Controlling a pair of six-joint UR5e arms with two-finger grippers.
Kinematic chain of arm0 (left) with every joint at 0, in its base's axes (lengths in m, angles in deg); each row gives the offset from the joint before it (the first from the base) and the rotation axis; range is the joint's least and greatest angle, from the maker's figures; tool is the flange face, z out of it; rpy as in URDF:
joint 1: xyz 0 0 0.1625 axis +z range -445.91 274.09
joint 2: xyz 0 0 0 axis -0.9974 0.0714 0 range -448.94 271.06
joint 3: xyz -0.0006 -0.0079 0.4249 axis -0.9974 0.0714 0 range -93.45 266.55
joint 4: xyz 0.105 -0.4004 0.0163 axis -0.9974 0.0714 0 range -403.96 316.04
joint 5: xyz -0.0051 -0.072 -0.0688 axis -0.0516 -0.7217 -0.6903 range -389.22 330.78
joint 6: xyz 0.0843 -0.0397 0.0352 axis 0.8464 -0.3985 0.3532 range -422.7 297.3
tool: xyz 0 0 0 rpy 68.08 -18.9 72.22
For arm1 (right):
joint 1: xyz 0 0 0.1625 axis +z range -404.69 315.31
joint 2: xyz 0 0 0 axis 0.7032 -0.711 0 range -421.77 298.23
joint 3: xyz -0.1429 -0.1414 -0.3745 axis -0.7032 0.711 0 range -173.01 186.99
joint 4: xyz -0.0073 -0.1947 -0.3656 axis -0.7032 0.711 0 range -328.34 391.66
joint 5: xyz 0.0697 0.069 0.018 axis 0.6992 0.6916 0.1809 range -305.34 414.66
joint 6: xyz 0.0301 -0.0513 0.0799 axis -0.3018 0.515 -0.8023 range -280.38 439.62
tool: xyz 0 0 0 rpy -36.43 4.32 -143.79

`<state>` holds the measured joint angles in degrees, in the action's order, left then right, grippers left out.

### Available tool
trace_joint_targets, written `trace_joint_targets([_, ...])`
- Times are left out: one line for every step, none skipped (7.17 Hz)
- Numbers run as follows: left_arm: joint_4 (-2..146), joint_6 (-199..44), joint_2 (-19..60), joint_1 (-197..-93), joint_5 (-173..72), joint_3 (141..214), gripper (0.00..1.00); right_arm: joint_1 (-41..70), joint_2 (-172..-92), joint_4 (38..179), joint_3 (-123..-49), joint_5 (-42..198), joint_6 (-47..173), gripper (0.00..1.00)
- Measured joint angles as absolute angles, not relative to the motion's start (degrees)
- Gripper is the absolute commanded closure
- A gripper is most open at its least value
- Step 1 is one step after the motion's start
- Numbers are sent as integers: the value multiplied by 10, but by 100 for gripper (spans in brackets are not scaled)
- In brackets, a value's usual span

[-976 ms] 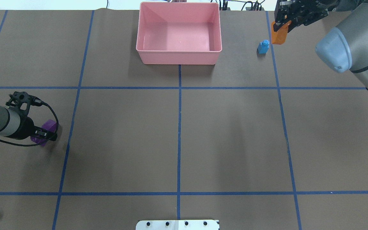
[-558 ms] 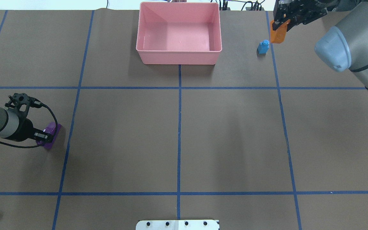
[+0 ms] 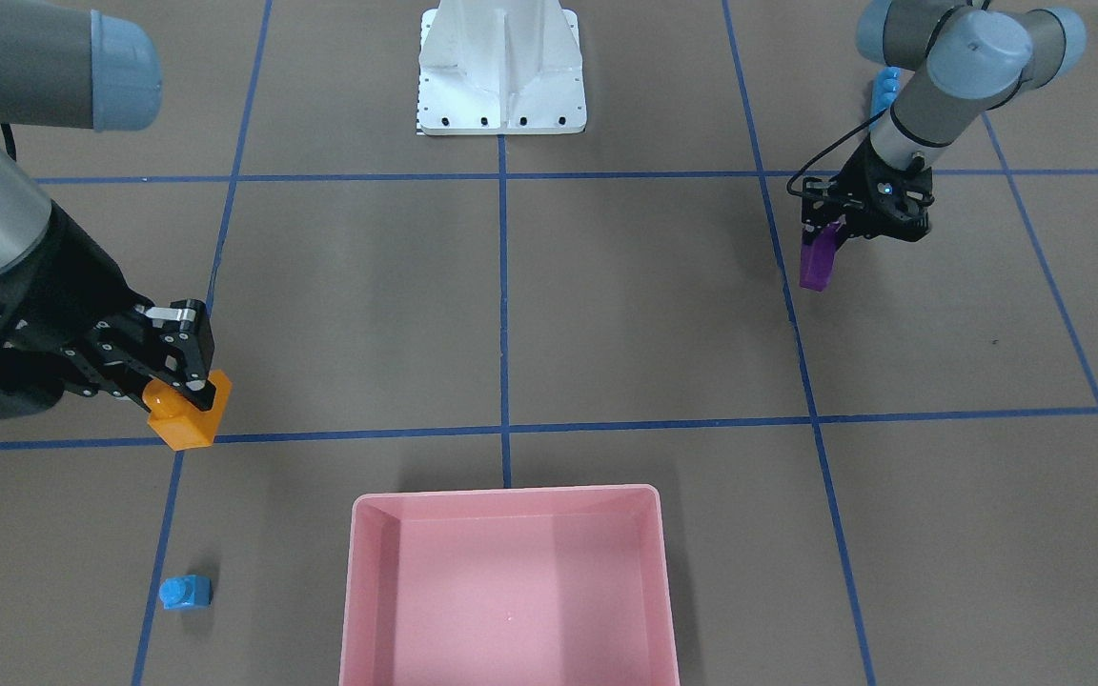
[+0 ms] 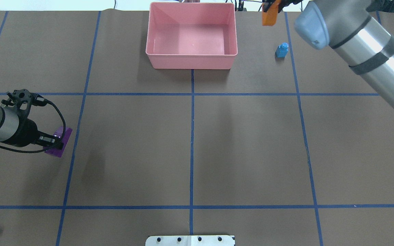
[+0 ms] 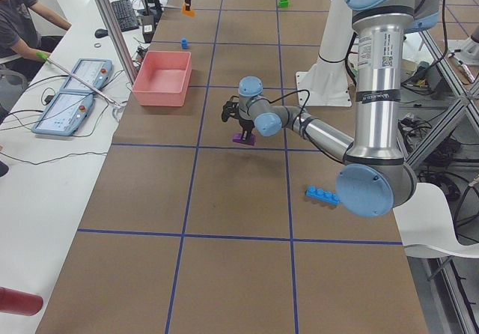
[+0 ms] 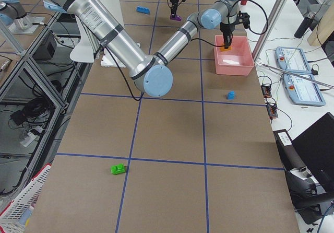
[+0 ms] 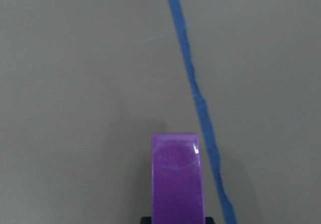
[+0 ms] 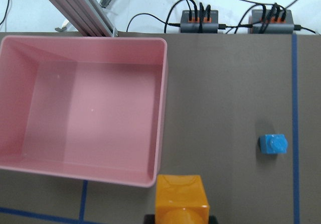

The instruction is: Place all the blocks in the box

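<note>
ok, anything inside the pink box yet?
No blocks. The pink box shows a bare floor in the overhead, front and right wrist views. The orange block hangs in the right gripper, outside the rim. Each view hides one inner wall; together they cover the floor.

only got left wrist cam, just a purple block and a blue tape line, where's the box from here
observer: the pink box sits at the far edge of the table from the robot, about mid-width, with nothing in it.
operator: ok and the other arm
observer: the right hand is shut on the orange block, held up beside the box's right end; by the right wrist view it is not over the box.
operator: any loose blocks
observer: three lie on the table: the small blue block right of the box, the long blue block near the robot's edge on its left, and the green block out toward the table's right end.
</note>
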<state>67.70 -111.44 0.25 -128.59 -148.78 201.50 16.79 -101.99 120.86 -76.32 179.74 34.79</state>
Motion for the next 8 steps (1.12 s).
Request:
trace_joint_targets([668,-1123,15,-1301,-1491,2026,100,159,-973,1146,-670,1785,347,100])
trace_joint_targets([665,-1133,23,-1311,-1493,2034,100,150,-940,1082,-587,1772,344,100])
trace_joint_targets([664,-1138,27,-1317,-1495,2037,100,134,-915,1032,-523,1750,335,100])
trace_joint_targets([663,-1142,36,-1320,-1495,2036,100,109,-893,990,-469,1721,327,100])
trace_joint_targets([663,-1152,51,-1324,-1495,2034,100,77,-871,954,-418,1687,319,100])
trace_joint_targets([662,-1163,69,-1330,-1494,2031,100,56,-854,920,-373,1659,314,87])
trace_joint_targets([662,-1171,88,-1338,-1494,2026,100,46,-844,885,-337,1646,304,1])
trace_joint_targets([662,-1188,118,-1345,-1494,2016,100,44,-837,860,-317,1642,284,0])
